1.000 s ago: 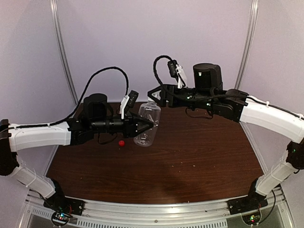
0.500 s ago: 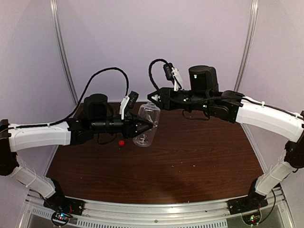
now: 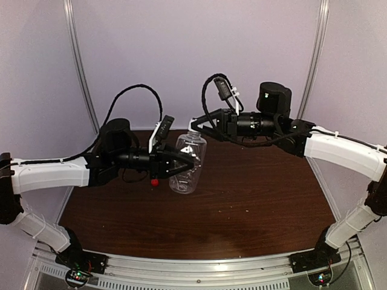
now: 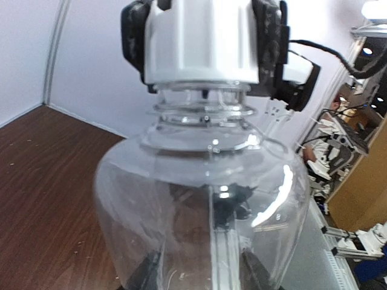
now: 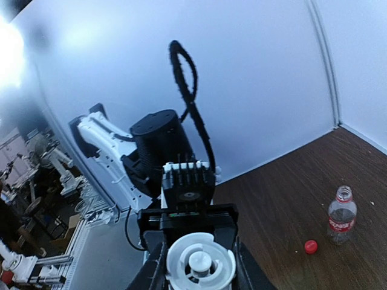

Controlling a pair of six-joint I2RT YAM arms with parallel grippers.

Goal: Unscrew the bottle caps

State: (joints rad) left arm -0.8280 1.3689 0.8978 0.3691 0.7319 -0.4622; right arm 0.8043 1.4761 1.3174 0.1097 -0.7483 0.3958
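Right wrist: right end effector (image 5: 199,269) has just clamped onto the white cap (image 4: 202,42), left end effector (image 3: 186,162) pinching the wide bottle (image 4: 205,205), so unscrewing looks ready to start.

The wide bottle (image 3: 188,163) is left of centre over the table (image 3: 260,199). The left gripper (image 3: 191,162) is at its 9 o'clock, and the right gripper (image 3: 193,125) is on its top cap (image 4: 202,42) at 12. The loose cap (image 3: 155,181) lies at 8. Seen from the right wrist, the slim bottle (image 5: 341,214) stands at that cap's 1 o'clock.

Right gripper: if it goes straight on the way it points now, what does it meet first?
The white cap that it is shut on; straight behind that, it seems, the left arm's wrist camera.
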